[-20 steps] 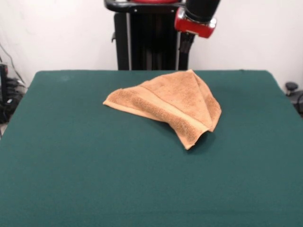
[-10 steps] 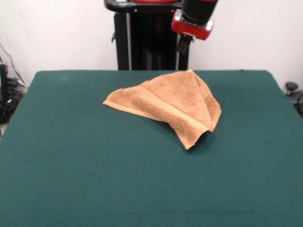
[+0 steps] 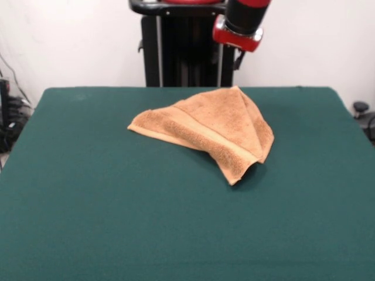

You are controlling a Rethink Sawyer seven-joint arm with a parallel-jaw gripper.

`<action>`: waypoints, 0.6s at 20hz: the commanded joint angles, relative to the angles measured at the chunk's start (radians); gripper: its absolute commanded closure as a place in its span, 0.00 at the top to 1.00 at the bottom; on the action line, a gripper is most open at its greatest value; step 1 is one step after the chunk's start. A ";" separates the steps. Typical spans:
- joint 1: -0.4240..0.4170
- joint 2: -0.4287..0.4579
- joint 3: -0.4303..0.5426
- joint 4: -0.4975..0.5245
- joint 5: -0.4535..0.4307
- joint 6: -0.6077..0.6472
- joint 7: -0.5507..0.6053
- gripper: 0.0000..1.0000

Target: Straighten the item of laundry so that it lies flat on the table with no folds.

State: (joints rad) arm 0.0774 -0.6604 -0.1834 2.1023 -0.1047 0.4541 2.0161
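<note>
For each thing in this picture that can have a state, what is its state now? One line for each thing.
Towel: folded over itself into a rough triangle, lying on the table, not flat, nothing touching it.
Table: covered in green cloth, bearing only the towel.
Arm: raised above the table's far edge, clear of the towel; its fingers cannot be made out.

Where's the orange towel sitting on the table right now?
In the front view, the orange towel lies folded on the green table, slightly right of centre toward the far edge, below the raised arm end.
</note>
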 commanded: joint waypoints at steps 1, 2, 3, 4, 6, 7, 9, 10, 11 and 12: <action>0.025 0.078 0.119 0.025 0.094 -0.077 0.200 1.00; 0.033 0.086 0.118 0.022 0.098 -0.089 0.208 1.00; 0.036 0.100 0.124 0.019 0.106 -0.102 0.214 1.00; 0.043 0.112 0.125 0.014 0.110 -0.115 0.221 1.00; 0.062 0.142 0.123 0.000 0.121 -0.145 0.236 1.00; 0.070 0.157 0.124 -0.005 0.130 -0.161 0.243 1.00; 0.083 0.185 0.124 -0.018 0.144 -0.190 0.249 1.00; 0.089 0.201 0.123 -0.025 0.149 -0.206 0.250 1.00; 0.094 0.222 0.121 -0.035 0.155 -0.229 0.250 1.00; 0.093 0.244 0.125 -0.042 0.162 -0.249 0.249 1.00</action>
State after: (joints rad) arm 0.1256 -0.5805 -0.1742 2.1028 -0.0374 0.3450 2.0161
